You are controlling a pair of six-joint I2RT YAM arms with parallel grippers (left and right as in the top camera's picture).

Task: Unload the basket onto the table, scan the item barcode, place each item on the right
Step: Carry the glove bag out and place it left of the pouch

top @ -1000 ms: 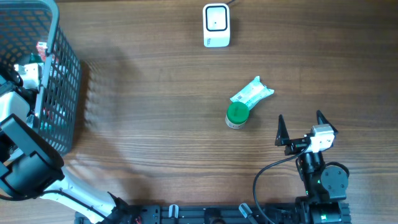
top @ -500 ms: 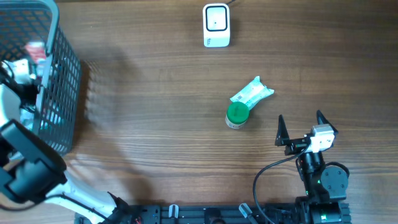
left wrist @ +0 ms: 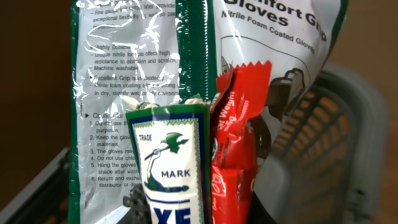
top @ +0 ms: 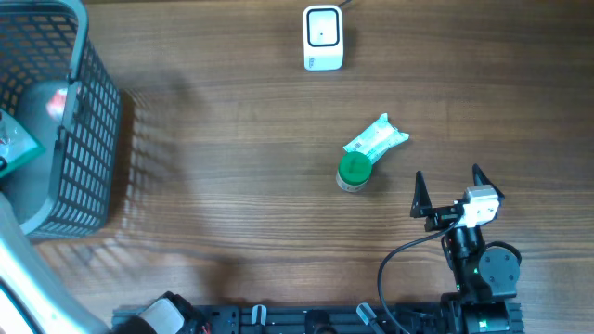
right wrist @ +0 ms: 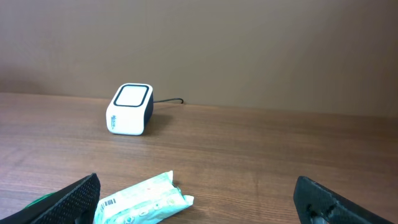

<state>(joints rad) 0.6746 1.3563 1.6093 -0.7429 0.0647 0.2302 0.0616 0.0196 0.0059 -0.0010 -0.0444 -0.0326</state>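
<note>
In the left wrist view a white packet with a green border and blue lettering [left wrist: 175, 162] stands upright close to the camera. My left gripper [left wrist: 174, 211] is shut on it, and one dark finger [left wrist: 140, 202] shows at its left side. Behind it are a red packet [left wrist: 233, 149] and a clear glove pack [left wrist: 137, 68]. The white scanner [top: 323, 37] [right wrist: 129, 109] sits at the table's far edge. My right gripper [top: 447, 190] [right wrist: 200, 198] stands open near the front edge, holding nothing.
A dark wire basket [top: 88, 130] [left wrist: 348, 124] fills the left end of the table. A pale green wipes pack [top: 376, 139] [right wrist: 143, 199] and a green-lidded jar [top: 354, 172] lie to the left of the right gripper. My left arm [top: 19, 269] shows only as a blur at the lower left.
My left arm has lifted out of the basket and passed mostly out of the overhead view to the left. The right arm and the table items have not moved.
</note>
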